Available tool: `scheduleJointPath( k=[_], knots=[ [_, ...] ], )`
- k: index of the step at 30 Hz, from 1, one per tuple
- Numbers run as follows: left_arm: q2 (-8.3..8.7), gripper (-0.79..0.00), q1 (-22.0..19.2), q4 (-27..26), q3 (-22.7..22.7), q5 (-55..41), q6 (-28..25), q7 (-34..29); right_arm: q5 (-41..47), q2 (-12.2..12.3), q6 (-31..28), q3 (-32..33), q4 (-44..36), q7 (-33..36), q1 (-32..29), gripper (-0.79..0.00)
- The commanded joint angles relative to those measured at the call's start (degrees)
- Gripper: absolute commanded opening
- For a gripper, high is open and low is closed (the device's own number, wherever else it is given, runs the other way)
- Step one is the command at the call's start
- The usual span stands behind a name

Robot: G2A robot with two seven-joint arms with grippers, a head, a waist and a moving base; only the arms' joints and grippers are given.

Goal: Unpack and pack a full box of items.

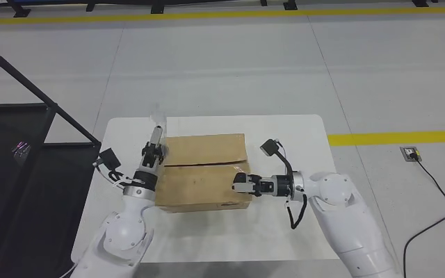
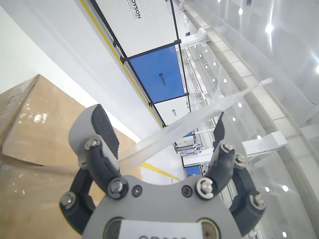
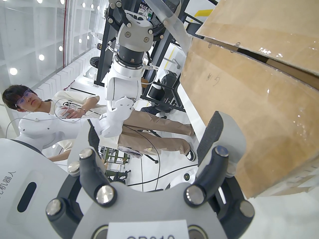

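A brown cardboard box (image 1: 201,170) lies in the middle of the white table (image 1: 292,139); its top flaps are folded down with a narrow gap at the seam (image 3: 261,58). A strip of clear tape (image 2: 194,123) rises from the box's left end (image 3: 184,38) and runs between the spread fingers of my left gripper (image 2: 162,128), against one pad (image 2: 104,130). That gripper (image 1: 152,153) is open at the box's left edge, pointing upward. My right gripper (image 1: 236,184) is open at the box's right front side, its fingers above the right end of the front flap.
A black metal frame (image 1: 28,139) stands off the table's left side. Bare table lies behind the box, to its right, and along the front edge (image 1: 229,236).
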Motion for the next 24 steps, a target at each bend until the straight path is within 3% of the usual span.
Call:
scheduleJointPath(
  k=[1, 10, 14, 20, 24],
  knots=[
    [-0.26, 0.000, -0.4, 0.3, 0.7, 0.7, 0.2, 0.0, 0.0, 0.1, 0.1, -0.1, -0.2, -0.1, 0.0, 0.000],
    [-1.56, 0.000, -2.2, 2.3, 3.8, 3.9, 0.8, 0.3, 0.3, 0.7, 0.3, -0.7, -0.6, -0.4, 0.3, 0.000],
    [-1.74, 0.000, -1.2, 0.9, 3.2, 3.7, -0.1, -1.3, 0.5, 0.9, 0.3, -1.2, -0.3, -0.8, 0.5, 0.000],
    [-1.12, 0.000, 3.1, -4.2, -5.5, -2.6, -3.1, -5.5, -2.3, 0.9, 1.6, -1.2, -0.8, -9.5, 0.6, 0.000],
    [-0.23, 0.000, 5.9, -5.2, -13.6, -5.8, -6.0, -12.7, -7.1, 0.8, 5.4, -1.6, -2.1, -16.4, 2.3, 0.000]
  ],
)
